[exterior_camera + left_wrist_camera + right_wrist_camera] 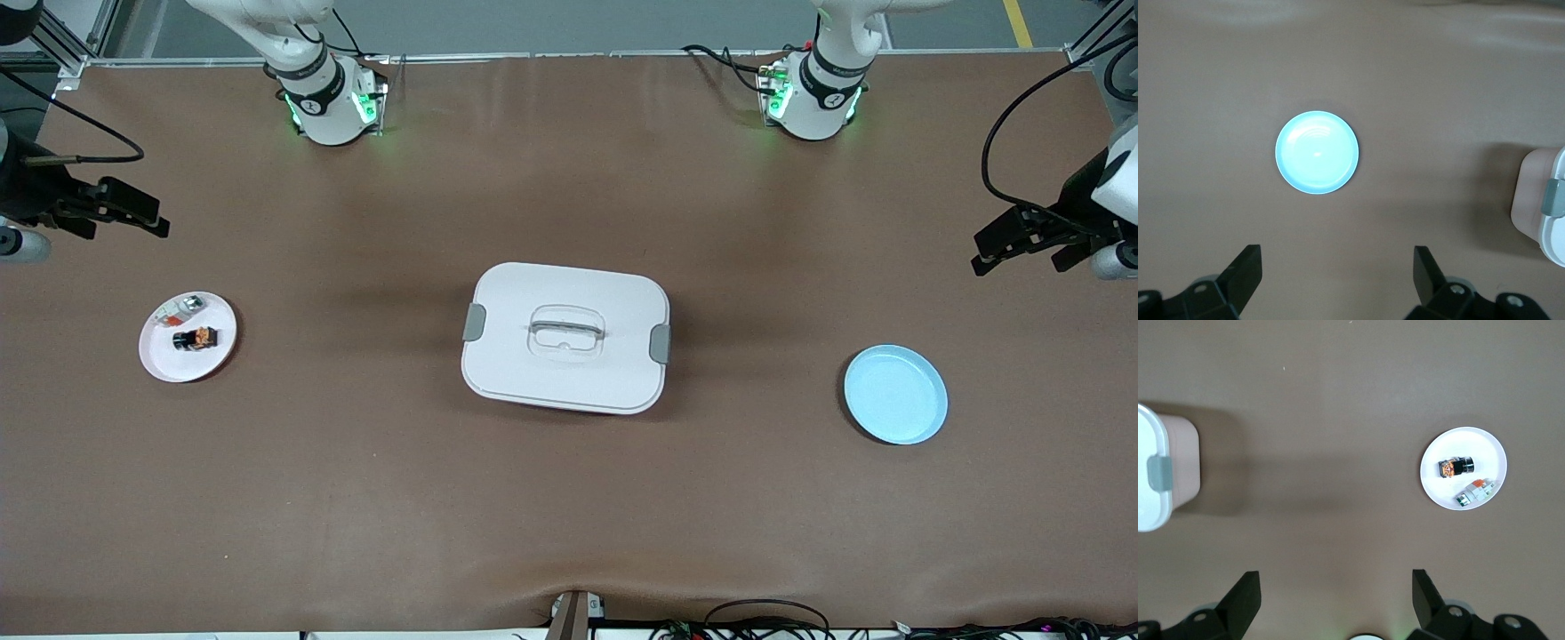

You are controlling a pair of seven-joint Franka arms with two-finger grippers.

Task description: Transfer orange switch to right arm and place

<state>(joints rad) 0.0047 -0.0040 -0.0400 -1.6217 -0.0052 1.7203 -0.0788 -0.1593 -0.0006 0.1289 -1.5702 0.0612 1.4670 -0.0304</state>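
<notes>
Brown matting covers the table (pixel 356 498), with both arm bases along its edge at twelve o'clock in the front view.

At nine o'clock in that view, at the right arm's end, the right gripper (pixel 133 213) hangs over bare mat, well apart from everything. Its black fingers (pixel 1245 597) stand wide apart in the right wrist view and hold nothing.

Just nearer the front camera than that gripper sits a white plate (pixel 160 360). On it lies the orange switch (pixel 195 339), a small black block on its side with its orange face turned toward the table's middle. Beside it on the plate, farther from the camera, lies a silvery piece (pixel 182 308) with a red-orange bit; the two are close but apart.

At the table's centre rests a white box (pixel 569 373) with a shut lid, grey clips at either end and a recessed handle (pixel 566 332) on top.

Toward four o'clock, at the left arm's end, lies a pale blue plate (pixel 895 395).

At three o'clock the left gripper (pixel 1009 244) hangs over bare mat, farther from the camera than the blue plate. Its fingers (pixel 1245 273) are spread wide and grip nothing.
</notes>
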